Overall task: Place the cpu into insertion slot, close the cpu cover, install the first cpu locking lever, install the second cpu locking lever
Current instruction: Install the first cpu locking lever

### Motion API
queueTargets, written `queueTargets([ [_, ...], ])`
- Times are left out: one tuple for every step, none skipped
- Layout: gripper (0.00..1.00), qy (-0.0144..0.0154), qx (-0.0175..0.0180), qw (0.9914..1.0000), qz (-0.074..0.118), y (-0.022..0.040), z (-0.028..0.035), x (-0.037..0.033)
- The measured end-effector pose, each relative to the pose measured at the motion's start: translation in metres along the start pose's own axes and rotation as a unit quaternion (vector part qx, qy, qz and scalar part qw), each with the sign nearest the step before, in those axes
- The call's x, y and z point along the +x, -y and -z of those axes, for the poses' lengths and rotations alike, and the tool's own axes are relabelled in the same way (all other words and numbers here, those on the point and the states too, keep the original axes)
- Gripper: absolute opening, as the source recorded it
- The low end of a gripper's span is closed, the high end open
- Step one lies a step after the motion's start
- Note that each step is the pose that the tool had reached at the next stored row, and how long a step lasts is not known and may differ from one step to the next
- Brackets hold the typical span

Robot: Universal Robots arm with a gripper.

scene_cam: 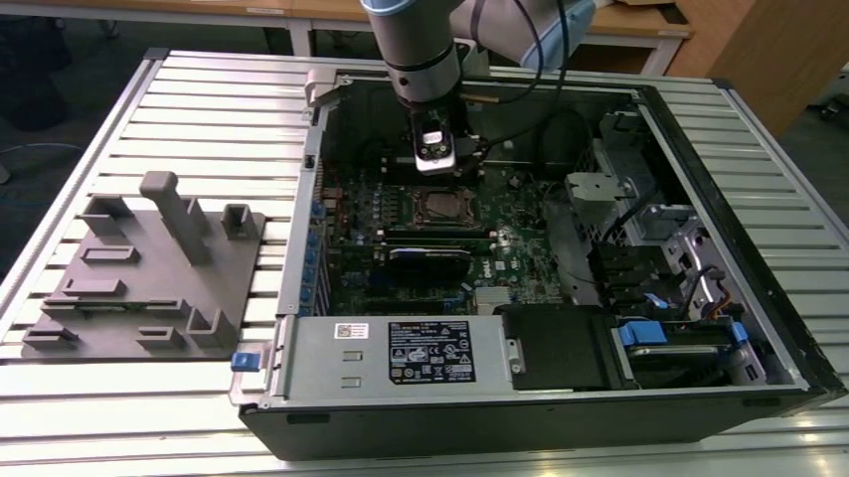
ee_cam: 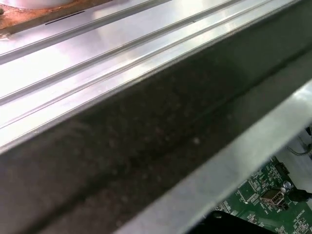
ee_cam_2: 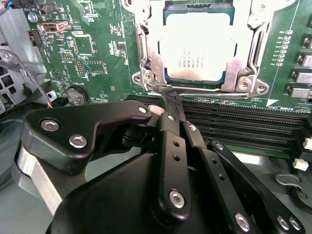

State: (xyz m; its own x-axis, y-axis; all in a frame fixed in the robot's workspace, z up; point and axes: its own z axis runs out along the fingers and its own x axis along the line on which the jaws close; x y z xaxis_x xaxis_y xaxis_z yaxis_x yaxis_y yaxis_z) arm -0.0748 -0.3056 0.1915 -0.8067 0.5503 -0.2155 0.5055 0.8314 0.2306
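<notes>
A single robot arm reaches down into an open desktop computer case [scene_cam: 743, 149] lying on a slatted metal table [scene_cam: 119, 417], its gripper [ee_cam_2: 174, 99] poised over the green motherboard [scene_cam: 511, 234]. In the second wrist view the black fingers [ee_cam_2: 171, 141] are pressed together, their tips meeting at a thin wire lever [ee_cam_2: 204, 93] that runs along the near edge of the socket; whether they actually pinch it cannot be told.

The cpu [ee_cam_2: 197, 46], one silver-grey square, sits seated in the insertion slot [scene_cam: 436, 206]. The cpu cover [ee_cam_2: 146, 44] lies down around it, its window framing the chip's top. Faint print crosses the chip but is too small to read.

Beside the socket run four long black memory slots [ee_cam_2: 243, 124]. In the exterior view a white label [scene_cam: 430, 352] marks the grey power supply [scene_cam: 398, 358] at the case's near side; its text is not legible. A grey fixture block [scene_cam: 139, 273] with several upright posts stands on the table to the exterior view's left of the case. The first wrist view looks along the case's dark wall and the table's slats, with a corner of the motherboard beyond.
</notes>
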Motion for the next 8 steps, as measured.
queueTargets([
  [0.10,0.0000,0.0000,1.00000,0.000,0.0005,-0.0001,-0.0005],
  [0.10,0.0000,0.0000,1.00000,0.000,0.0012,-0.0002,-0.0010],
  [0.10,-0.0001,0.0001,1.00000,0.000,0.0019,-0.0002,-0.0013],
  [0.10,0.0000,0.0002,1.00000,0.000,0.0021,-0.0004,-0.0014],
  [0.10,0.0000,0.0002,1.00000,0.000,0.0021,-0.0004,-0.0014],
  [0.10,0.0000,0.0002,1.00000,0.000,0.0022,-0.0005,-0.0014],
  [0.10,-0.0001,0.0000,1.00000,0.000,0.0022,-0.0006,-0.0014],
  [0.10,-0.0002,-0.0001,1.00000,0.000,0.0023,-0.0008,-0.0014],
])
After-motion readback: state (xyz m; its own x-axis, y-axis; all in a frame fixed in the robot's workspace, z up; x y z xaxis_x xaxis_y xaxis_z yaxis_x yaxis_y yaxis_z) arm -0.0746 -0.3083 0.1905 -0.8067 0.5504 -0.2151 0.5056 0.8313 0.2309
